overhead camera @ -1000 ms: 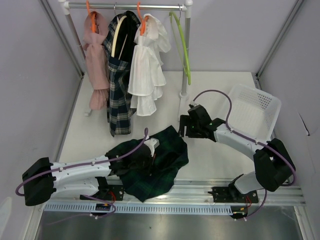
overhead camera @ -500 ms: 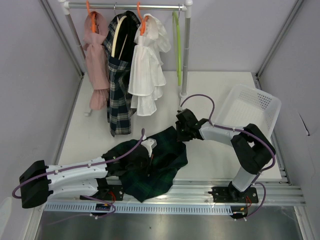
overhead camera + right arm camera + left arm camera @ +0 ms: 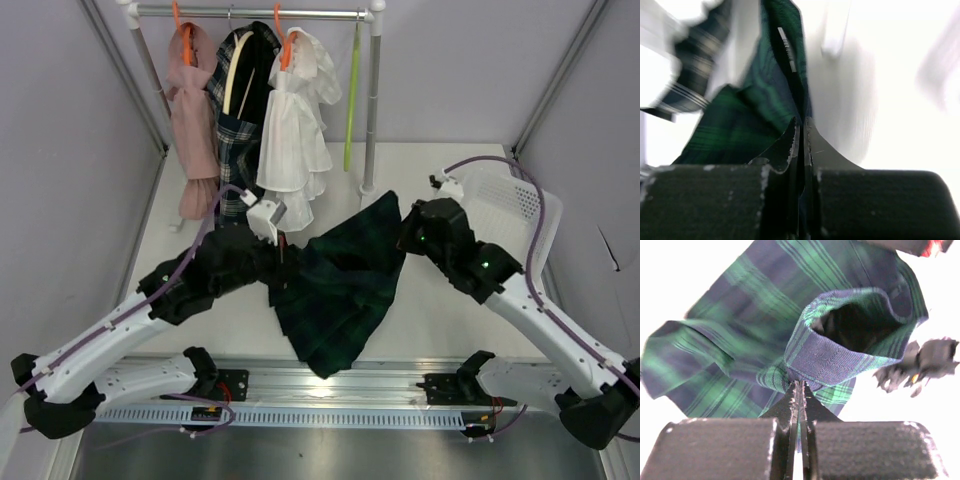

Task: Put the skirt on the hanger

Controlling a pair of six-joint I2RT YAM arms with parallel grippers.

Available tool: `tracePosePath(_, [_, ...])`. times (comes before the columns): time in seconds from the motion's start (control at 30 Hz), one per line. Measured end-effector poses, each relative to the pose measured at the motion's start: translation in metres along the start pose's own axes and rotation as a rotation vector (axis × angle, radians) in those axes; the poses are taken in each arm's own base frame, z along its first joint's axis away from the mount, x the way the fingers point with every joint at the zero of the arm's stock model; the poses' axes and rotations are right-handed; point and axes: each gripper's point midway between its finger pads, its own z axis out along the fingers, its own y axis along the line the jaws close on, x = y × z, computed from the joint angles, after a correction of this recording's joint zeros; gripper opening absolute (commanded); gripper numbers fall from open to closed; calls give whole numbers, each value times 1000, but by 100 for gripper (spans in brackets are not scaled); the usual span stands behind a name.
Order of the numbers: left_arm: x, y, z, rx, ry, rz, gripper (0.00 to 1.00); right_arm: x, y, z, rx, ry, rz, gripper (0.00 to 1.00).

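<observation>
The dark green tartan skirt (image 3: 340,285) hangs in the air, stretched between both arms above the table's middle. My left gripper (image 3: 285,252) is shut on its left corner; in the left wrist view the cloth (image 3: 840,340) bunches just past the closed tips (image 3: 799,385). At the skirt's upper right edge my right gripper (image 3: 402,232) is shut on the cloth (image 3: 775,100), which is pinched between its closed tips (image 3: 802,120). The lime-green hanger (image 3: 350,100) hangs edge-on from the rail (image 3: 250,13), right of the white garment.
On the rail hang a pink garment (image 3: 195,120), a navy-and-white checked garment (image 3: 238,150) and a white ruffled garment (image 3: 295,130). The rack's right post (image 3: 372,110) stands behind the skirt. A white basket (image 3: 515,215) sits at the right.
My right gripper closed on the skirt's edge. Both arms then lifted the skirt off the table and spread it. The hanger swung to edge-on.
</observation>
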Motion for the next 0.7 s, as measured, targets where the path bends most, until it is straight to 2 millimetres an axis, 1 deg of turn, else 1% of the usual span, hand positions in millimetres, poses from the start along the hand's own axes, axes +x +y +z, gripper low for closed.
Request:
tracePosePath(0.07, [-29, -1, -9, -9, -52, 20, 0, -24, 4, -18, -4, -60, 15, 0])
tracePosePath(0.13, [-54, 3, -15, -34, -92, 35, 0, -47, 8, -35, -1, -116, 26, 0])
tracePosePath(0.17, [-62, 6, -17, -47, -105, 40, 0, -57, 10, -41, 2, -140, 31, 0])
tracePosePath(0.23, [-83, 14, -25, -80, -138, 51, 0, -71, 10, -52, 11, -177, 36, 0])
tracePosePath(0.3, [-100, 21, -33, -109, -167, 56, 0, -85, 11, -63, 17, -211, 41, 0])
tracePosePath(0.4, [-124, 28, -51, -139, -219, 58, 0, -97, 15, -76, 5, -242, 49, 0])
tracePosePath(0.53, [-144, 38, -72, -176, -277, 60, 0, -104, 16, -88, 5, -259, 36, 0])
tracePosePath(0.63, [-147, 44, -81, -195, -295, 59, 0, -105, 15, -92, 14, -260, 25, 0])
tracePosePath(0.7, [-146, 47, -82, -193, -290, 59, 0, -104, 15, -92, 17, -258, 16, 0])
